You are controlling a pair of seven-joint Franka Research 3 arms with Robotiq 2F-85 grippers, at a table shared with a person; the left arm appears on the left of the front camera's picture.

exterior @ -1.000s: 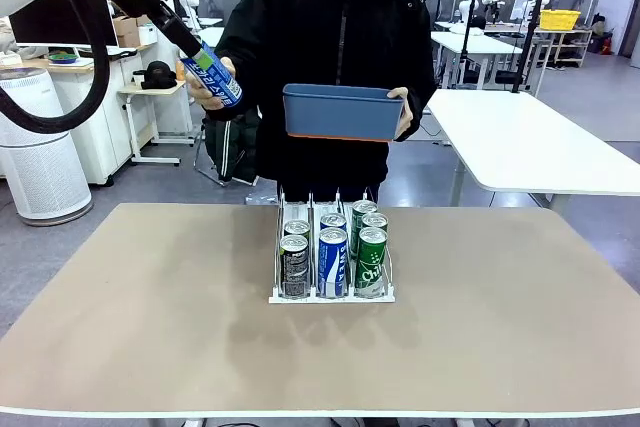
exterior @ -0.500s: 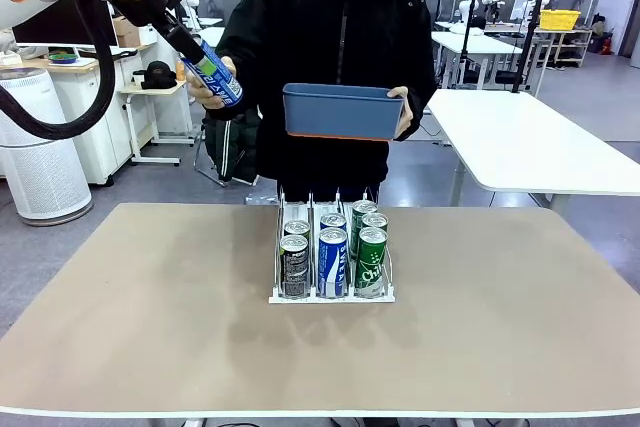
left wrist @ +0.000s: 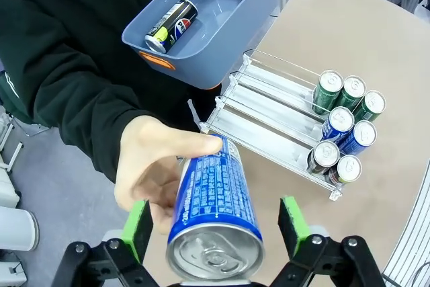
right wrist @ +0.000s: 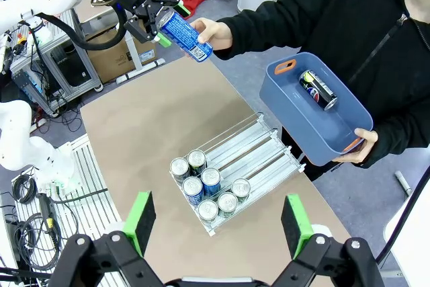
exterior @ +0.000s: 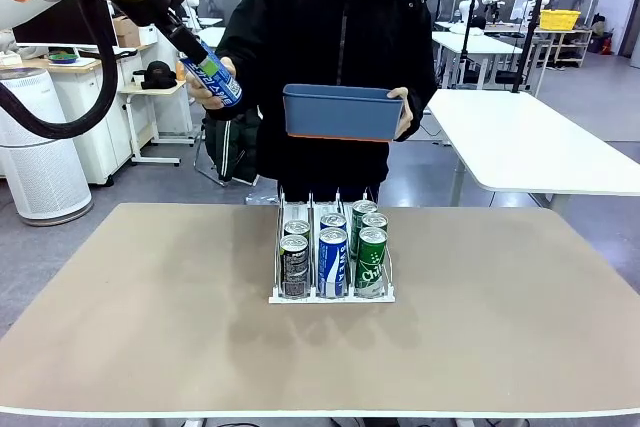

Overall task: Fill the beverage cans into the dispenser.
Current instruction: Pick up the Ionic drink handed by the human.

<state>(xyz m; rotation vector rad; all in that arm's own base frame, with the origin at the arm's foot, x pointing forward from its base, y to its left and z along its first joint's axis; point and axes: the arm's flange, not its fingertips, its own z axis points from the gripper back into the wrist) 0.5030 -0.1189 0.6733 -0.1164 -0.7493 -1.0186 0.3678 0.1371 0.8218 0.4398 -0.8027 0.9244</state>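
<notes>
Blue can (left wrist: 211, 206) held out between the left fingers (left wrist: 136, 228).
A person's hand (left wrist: 151, 173) holds it high left of the rack (exterior: 330, 297); both pairs gape wide, the right fingers (right wrist: 141, 221) high right of the rack.

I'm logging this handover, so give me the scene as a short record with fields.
Left hand: open, straddling the blue can's top
Blue can: held out by the person's hand
Right hand: open, empty, high over the table
Blue bin: in the person's other hand, one dark can inside
Rack: seven cans, bunched at the robot's end
</notes>
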